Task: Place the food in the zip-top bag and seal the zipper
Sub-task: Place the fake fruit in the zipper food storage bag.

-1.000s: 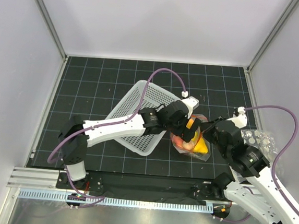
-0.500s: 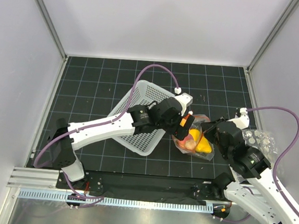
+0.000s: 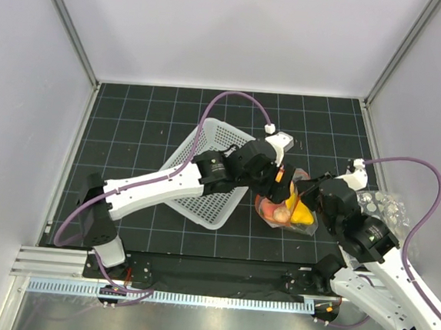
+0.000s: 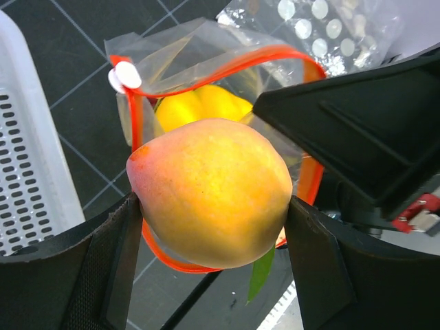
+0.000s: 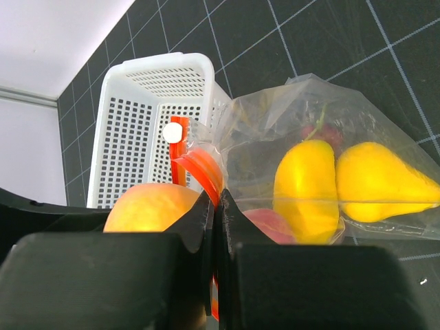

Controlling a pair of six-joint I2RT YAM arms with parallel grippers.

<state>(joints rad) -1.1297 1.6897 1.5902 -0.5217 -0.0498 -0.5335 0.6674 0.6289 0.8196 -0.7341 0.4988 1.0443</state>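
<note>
My left gripper (image 4: 214, 237) is shut on a yellow-orange toy fruit (image 4: 210, 192) with a green leaf and holds it just above the open mouth of the zip-top bag (image 4: 172, 55). The red-orange zipper (image 4: 227, 65) forms a loop around the mouth, with a white slider (image 4: 124, 74) at one end. My right gripper (image 5: 214, 206) is shut on the zipper strip (image 5: 199, 168) and holds the mouth up. Inside the bag (image 5: 275, 117) lie a yellow pear (image 5: 385, 182), a yellow piece (image 5: 306, 185), a pink-red peach (image 5: 265, 223) and dark red grapes (image 5: 316, 130).
A white perforated basket (image 3: 196, 178) lies tilted to the left of the bag (image 3: 285, 215), under the left arm. A clear plastic sheet with white dots (image 3: 383, 204) lies to the right, by the right arm. Walls enclose the black gridded mat.
My left gripper closed on the fruit and rose a little over the bag's mouth. The right gripper has kept its hold on the zipper.
</note>
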